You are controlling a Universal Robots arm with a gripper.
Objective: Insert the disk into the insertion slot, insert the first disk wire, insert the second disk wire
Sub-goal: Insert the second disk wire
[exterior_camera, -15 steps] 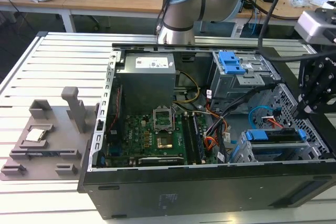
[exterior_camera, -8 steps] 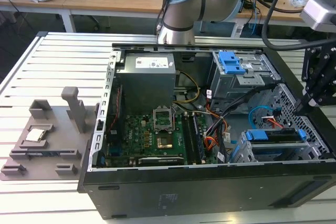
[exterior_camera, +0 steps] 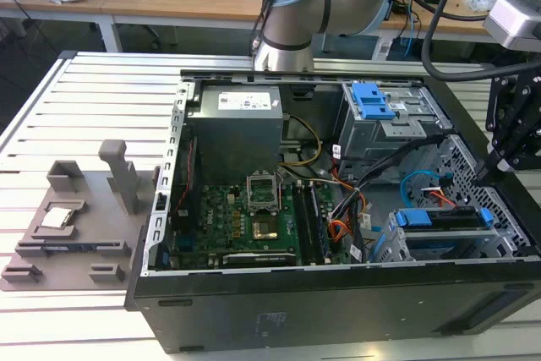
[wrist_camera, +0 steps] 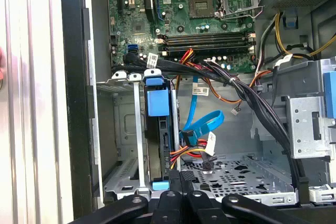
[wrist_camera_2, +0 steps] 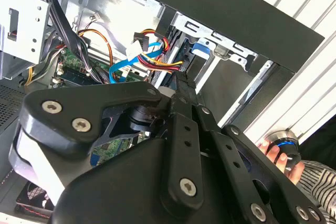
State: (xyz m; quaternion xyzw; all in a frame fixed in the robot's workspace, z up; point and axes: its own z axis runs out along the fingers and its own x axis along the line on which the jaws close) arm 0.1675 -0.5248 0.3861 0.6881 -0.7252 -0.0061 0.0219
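The disk (wrist_camera: 164, 145) sits inside the insertion slot (wrist_camera: 125, 129), standing on edge with its blue carrier (wrist_camera: 157, 102) showing at the cage mouth, so that step looks done. The gripper (wrist_camera: 182, 176) hangs at the near end of the cage. Its fingers (wrist_camera: 190, 184) are drawn together with no real gap and nothing visible between them, and in the second wrist view they taper to one narrow tip. The disk lies just ahead of that tip and slightly to one side, its exposed edge running straight away from the fingers. On the tip's other side, just beside the disk, a blue flat cable (wrist_camera: 202, 124) loops upward. A red, yellow and black wire bundle (wrist_camera: 191, 151) ends close against the disk partway along its edge. Whether either plug is seated I cannot tell, because the plug ends are dark against the dark disk edge. The gripper's own linkage cuts off the nearest stretch of the cage. In the second wrist view a hand (wrist_camera_2: 276, 156) rests on a round knob (wrist_camera_2: 283, 141) beyond the case wall.
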